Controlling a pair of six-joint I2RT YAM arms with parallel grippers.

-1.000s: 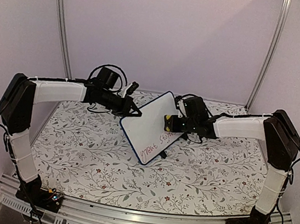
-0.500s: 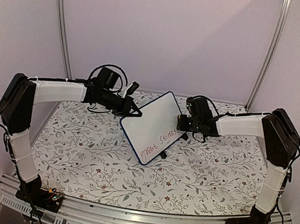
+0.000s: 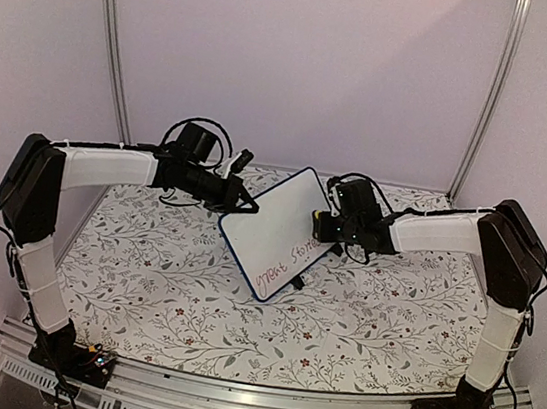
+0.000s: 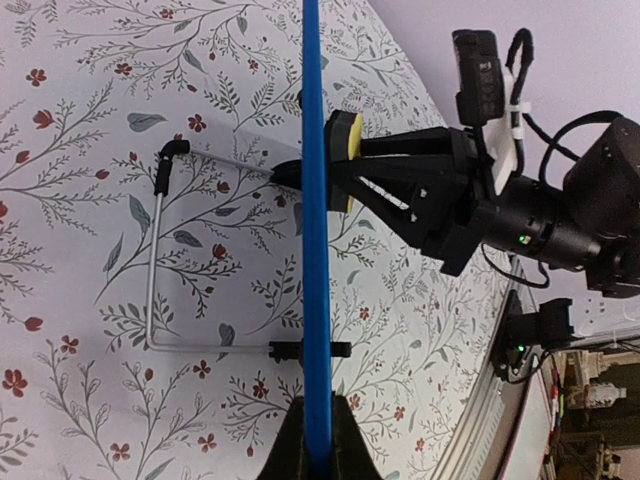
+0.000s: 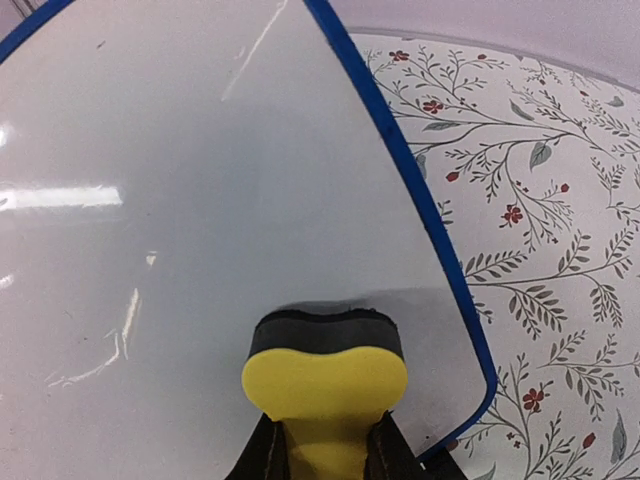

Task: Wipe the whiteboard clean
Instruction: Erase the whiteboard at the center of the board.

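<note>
The whiteboard stood in the middle of the counter, nearer the far edge than the near edge. It was turned diagonally and tilted back. Its blue frame appeared edge-on in the left wrist view. Handwritten red and dark text ran along the lower right part of the face, on the side toward the near edge of the counter. The upper part of the face was blank. A small black foot showed at the lower right edge, and a bent wire stand projected from the rear face. Whether the foot rested on the counter could not be determined.

The left hand was closed on the upper left edge of the whiteboard, with one finger on each face of the frame.

The right hand was closed on a yellow sponge eraser, gripping the yellow body at its narrow end. The dark pad of the eraser was pressed against the front face, beside the right edge and near a rounded corner, on the face opposite the wire stand.

The two arms reached inward from the left and right edges of the counter, with the whiteboard between the two hands.
</note>
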